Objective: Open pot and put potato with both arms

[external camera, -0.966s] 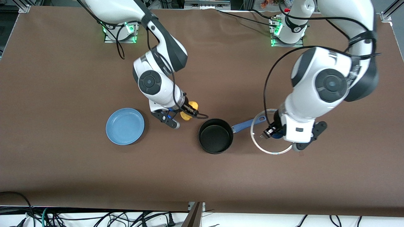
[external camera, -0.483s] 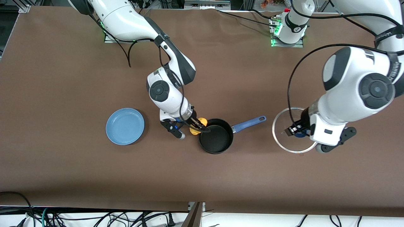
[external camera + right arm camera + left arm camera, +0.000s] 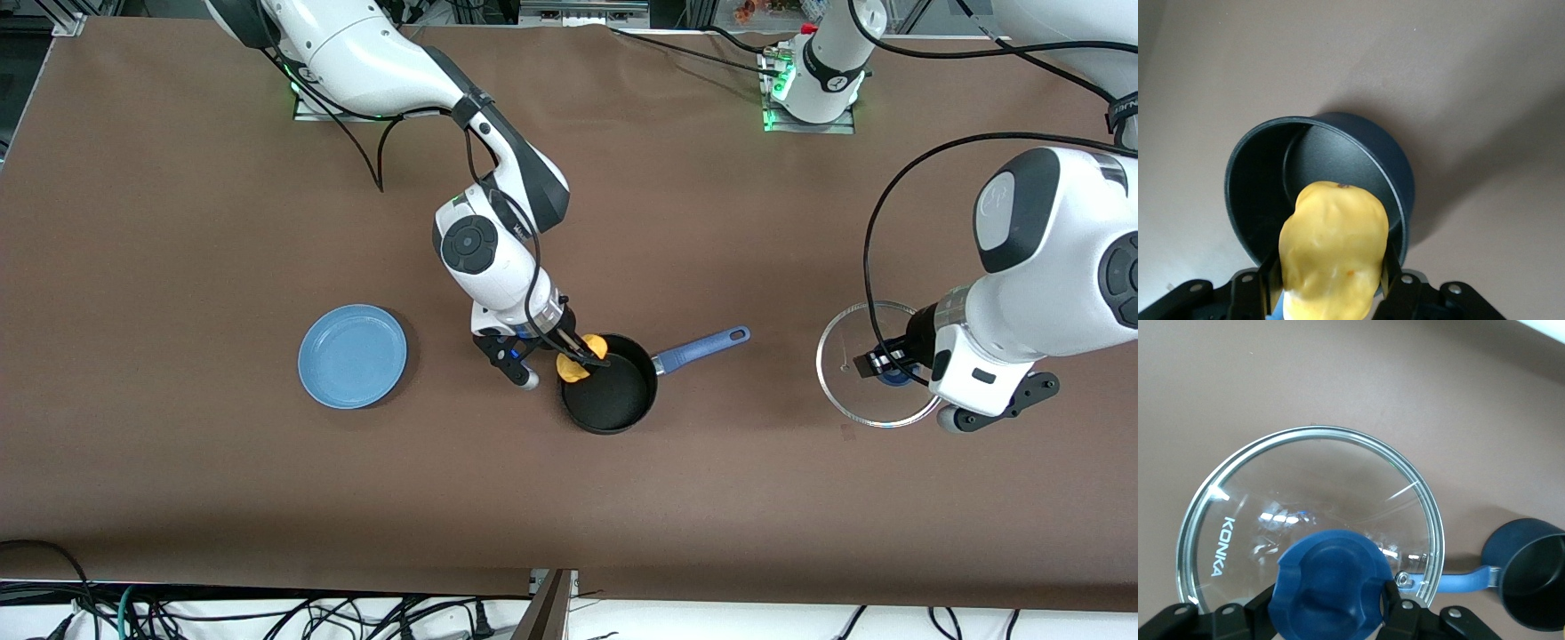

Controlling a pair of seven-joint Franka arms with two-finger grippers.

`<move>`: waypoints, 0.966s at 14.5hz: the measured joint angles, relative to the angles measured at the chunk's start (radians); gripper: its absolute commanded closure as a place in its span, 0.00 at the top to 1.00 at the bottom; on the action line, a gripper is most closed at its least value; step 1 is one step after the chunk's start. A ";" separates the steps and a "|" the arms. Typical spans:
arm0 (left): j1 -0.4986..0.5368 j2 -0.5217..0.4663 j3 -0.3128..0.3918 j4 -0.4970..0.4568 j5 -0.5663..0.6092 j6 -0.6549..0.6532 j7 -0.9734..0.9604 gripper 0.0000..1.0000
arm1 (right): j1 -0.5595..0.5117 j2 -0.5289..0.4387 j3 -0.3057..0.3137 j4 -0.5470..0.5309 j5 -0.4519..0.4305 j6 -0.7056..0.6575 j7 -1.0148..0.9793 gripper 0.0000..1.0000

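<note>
The right tool (image 3: 582, 353) is being kept clamped on the small oval yellow-orange potato (image 3: 576, 361), one finger pressed on each long flank, as the right wrist view shows (image 3: 1331, 250). The potato is judged light and firm, with a rounded, slightly slick skin; a hold across its middle, as taken here, is judged the safest, since a grip near an end could let it squirt out. It is being carried over the rim of the small round black saucepan (image 3: 612, 400), on the side facing the right arm's end of the tabletop, not yet over the pan's middle. The pan is sitting open near the centre of the tabletop, its long blue handle (image 3: 702, 348) pointing toward the left arm's end.

The left tool (image 3: 889, 367) is being held closed on the blue knob (image 3: 1330, 585) of the round glass lid (image 3: 845, 351), over the tabletop close to the left arm's edge, well apart from the pan. The lid is judged stiff, smooth and breakable, heavier than the potato, so the knob is the only sound place to take it.

A flat light-blue plate (image 3: 353, 356) is lying toward the right arm's end, untouched.
</note>
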 measured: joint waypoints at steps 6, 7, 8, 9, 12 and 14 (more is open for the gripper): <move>0.039 -0.115 0.000 -0.311 0.000 0.270 0.117 0.17 | 0.008 0.007 -0.003 0.007 0.000 0.027 0.044 0.99; 0.046 -0.135 0.000 -0.358 0.000 0.298 0.133 0.17 | 0.007 0.007 -0.005 0.011 0.000 0.027 0.044 0.99; 0.051 -0.151 0.000 -0.395 0.000 0.320 0.142 0.17 | 0.007 0.007 -0.007 0.015 0.000 0.027 0.044 0.99; 0.055 -0.163 0.000 -0.426 0.000 0.344 0.151 0.17 | 0.006 0.006 -0.009 0.019 0.000 0.026 0.044 0.99; 0.065 -0.198 0.000 -0.531 0.000 0.443 0.171 0.17 | 0.003 0.006 -0.032 0.023 -0.001 -0.017 0.043 0.99; 0.080 -0.227 0.000 -0.616 0.000 0.514 0.206 0.17 | -0.002 -0.002 -0.067 0.047 -0.002 -0.084 -0.002 1.00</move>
